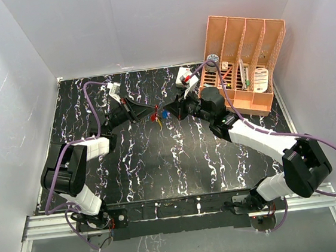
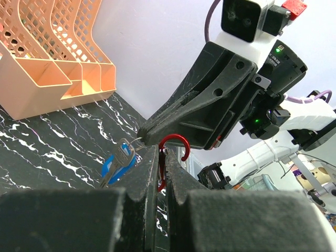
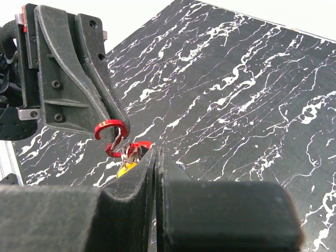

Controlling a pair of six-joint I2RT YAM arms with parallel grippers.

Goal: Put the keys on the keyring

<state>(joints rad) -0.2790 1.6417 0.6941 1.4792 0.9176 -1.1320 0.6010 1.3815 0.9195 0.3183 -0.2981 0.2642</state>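
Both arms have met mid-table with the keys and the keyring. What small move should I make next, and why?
Probably ease the right gripper sideways so that the keys it pinches reach the hook tip of the keyring. The left gripper is shut on the keyring, whose hook sticks out above its fingers. The keys hang just beside the hook, apparently not yet threaded on.

Red keyring [image 2: 174,140] — blue key [image 2: 114,164] — black, white-veined table [image 1: 160,169].
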